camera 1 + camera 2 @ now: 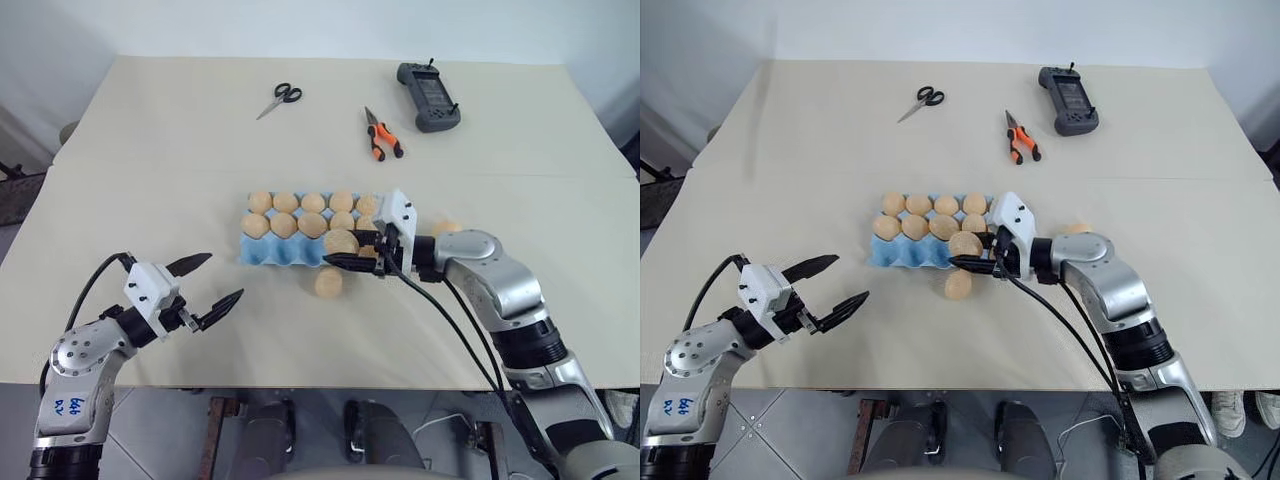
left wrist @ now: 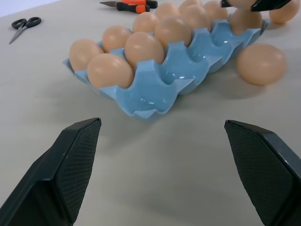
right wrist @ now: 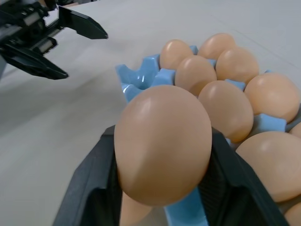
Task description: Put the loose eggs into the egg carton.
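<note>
Left eye view: the egg carton [image 1: 290,250], a light blue moulded tray, is seen lying flat near the middle of the pale table [image 1: 150,130]. Its far and middle rows are filled with smooth tan-orange eggs, while the cups of the near row toward the left end are seen bare. One egg [image 1: 341,242] is gripped between the black fingers of the right gripper [image 1: 352,262], which is held over the near right part of the carton; from the right wrist view the egg [image 3: 162,141] is seen pinched on both sides by the finger pads. A loose egg [image 1: 329,283] is seen on the table just in front of the carton, below the right gripper, and another egg [image 1: 446,228] lies on the table behind the right arm, beside the carton's right end. The left gripper [image 1: 203,284] is held spread wide and empty, well apart from the carton's left end. Scissors [image 1: 279,99], orange-handled pliers [image 1: 382,134] and a dark handheld controller [image 1: 428,96] are laid at the far side of the table.
</note>
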{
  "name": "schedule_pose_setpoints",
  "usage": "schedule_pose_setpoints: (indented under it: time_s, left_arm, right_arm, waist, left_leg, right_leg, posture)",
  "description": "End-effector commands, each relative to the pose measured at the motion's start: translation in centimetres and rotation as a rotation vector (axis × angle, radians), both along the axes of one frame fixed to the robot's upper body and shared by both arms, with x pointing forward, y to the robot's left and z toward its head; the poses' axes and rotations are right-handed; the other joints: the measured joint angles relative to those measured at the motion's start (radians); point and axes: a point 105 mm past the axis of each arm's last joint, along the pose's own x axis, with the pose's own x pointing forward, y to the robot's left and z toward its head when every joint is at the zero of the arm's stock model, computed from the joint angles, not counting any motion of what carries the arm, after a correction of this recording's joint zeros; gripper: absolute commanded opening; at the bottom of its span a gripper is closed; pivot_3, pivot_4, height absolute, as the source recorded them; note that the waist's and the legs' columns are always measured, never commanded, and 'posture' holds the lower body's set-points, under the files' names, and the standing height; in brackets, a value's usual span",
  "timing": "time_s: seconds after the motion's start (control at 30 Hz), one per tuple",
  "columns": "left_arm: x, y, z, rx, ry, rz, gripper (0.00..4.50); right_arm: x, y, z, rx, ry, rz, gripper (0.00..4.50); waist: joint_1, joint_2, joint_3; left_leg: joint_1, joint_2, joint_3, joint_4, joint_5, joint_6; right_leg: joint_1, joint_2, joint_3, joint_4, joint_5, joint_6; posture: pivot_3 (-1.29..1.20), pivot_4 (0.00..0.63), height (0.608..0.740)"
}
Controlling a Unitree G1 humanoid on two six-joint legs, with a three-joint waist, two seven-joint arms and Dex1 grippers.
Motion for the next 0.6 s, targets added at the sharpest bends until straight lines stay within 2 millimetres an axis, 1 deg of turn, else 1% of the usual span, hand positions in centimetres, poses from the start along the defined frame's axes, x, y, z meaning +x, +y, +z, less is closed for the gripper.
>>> schedule_pose_setpoints:
  time_s: [0.03,0.13,0.17,0.27,0.33,0.4,0.5,0.6]
  left_arm:
    - [-0.3,-0.6,1.2,-0.018,-0.035,-0.023,4.50]
    - [-0.2,-1.0,1.4,-0.030,-0.027,-0.043,4.50]
    - [-0.3,-1.1,1.5,-0.032,-0.024,-0.048,4.50]
    - [-0.4,-1.2,1.6,-0.039,-0.011,-0.058,4.50]
    - [-0.5,-1.1,1.5,-0.037,-0.002,-0.060,4.50]
    - [-0.5,-1.1,1.4,-0.025,0.007,-0.065,4.50]
    - [-0.7,-0.9,1.1,-0.015,0.012,-0.063,4.50]
    - [-0.8,-0.5,1.1,-0.013,0.002,-0.056,4.50]
  right_arm:
    - [0.2,-0.2,1.2,0.011,-0.058,-0.001,3.30]
    - [-0.2,-0.7,1.9,0.021,-0.079,0.006,4.38]
    - [-0.4,-0.8,2.1,0.023,-0.086,0.010,4.47]
    - [-1.5,-2.2,3.0,0.051,-0.127,0.023,4.47]
    - [-2.1,-3.8,3.1,0.073,-0.135,-0.017,4.47]
    - [-2.5,-5.7,3.1,0.088,-0.179,-0.076,4.47]
    - [-2.7,-9.4,2.4,0.108,-0.217,-0.237,4.47]
    - [-3.7,-13.1,0.3,0.060,-0.198,-0.358,4.47]
  waist:
    - [0.001,0.000,0.000]
    - [0.001,0.000,0.000]
    - [0.001,0.000,0.000]
    - [0.004,0.000,0.000]
    - [0.006,0.000,0.000]
    - [0.008,0.000,0.000]
    - [0.007,0.000,0.000]
    - [0.007,0.000,0.000]
  left_leg:
    - [0.000,0.000,0.000,0.001,0.000,0.000]
    - [0.000,0.000,0.000,0.002,0.001,0.000]
    - [0.000,0.000,0.000,0.002,0.002,0.000]
    - [0.000,0.000,0.000,0.002,0.003,0.000]
    - [0.000,0.000,0.000,0.002,0.003,0.000]
    - [0.000,0.000,0.000,0.002,0.003,0.000]
    - [0.000,0.000,-0.001,0.001,0.003,0.000]
    - [0.001,0.000,0.000,0.001,0.003,0.000]
  right_leg:
    - [0.000,0.000,0.000,0.000,0.000,0.000]
    - [0.001,0.000,0.000,0.001,0.000,0.000]
    - [0.001,0.000,0.000,0.001,0.000,0.000]
    - [0.001,0.000,0.000,0.001,0.000,0.000]
    - [0.001,0.000,0.000,0.001,0.000,-0.001]
    - [0.002,-0.001,0.000,0.000,0.000,-0.001]
    - [0.004,0.000,0.000,-0.005,0.000,0.000]
    - [0.005,0.000,0.000,-0.005,0.000,0.000]
  posture:
    - [0.00,0.150,0.740]
    - [0.00,0.150,0.740]
    - [0.00,0.150,0.740]
    - [0.00,0.150,0.740]
    - [0.00,0.150,0.740]
    - [0.00,0.150,0.740]
    - [0.00,0.150,0.740]
    - [0.00,0.150,0.740]
